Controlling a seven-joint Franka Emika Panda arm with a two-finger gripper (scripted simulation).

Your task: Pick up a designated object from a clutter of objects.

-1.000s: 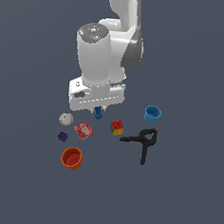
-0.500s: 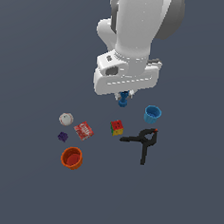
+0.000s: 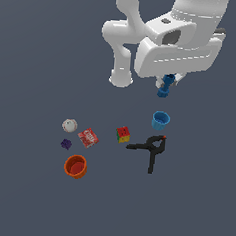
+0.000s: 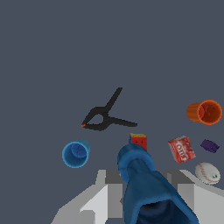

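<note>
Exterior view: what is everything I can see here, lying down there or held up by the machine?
spool: 1, dark blue, held up in the air, above the blue cup in the picture
blue cup: 1, light blue, on the floor, toward the exterior view's right
black clamp: 1, black, just below the blue cup in the picture
cube: 1, red, yellow and green, middle of the group
red packet: 1, red and white, between ball and cube
white ball: 1, white, exterior view's left
purple bit: 1, purple, below the ball
orange cup: 1, orange, nearest the picture's bottom
arm: 1, white, overhead
hand: 1, closed on the spool
</note>
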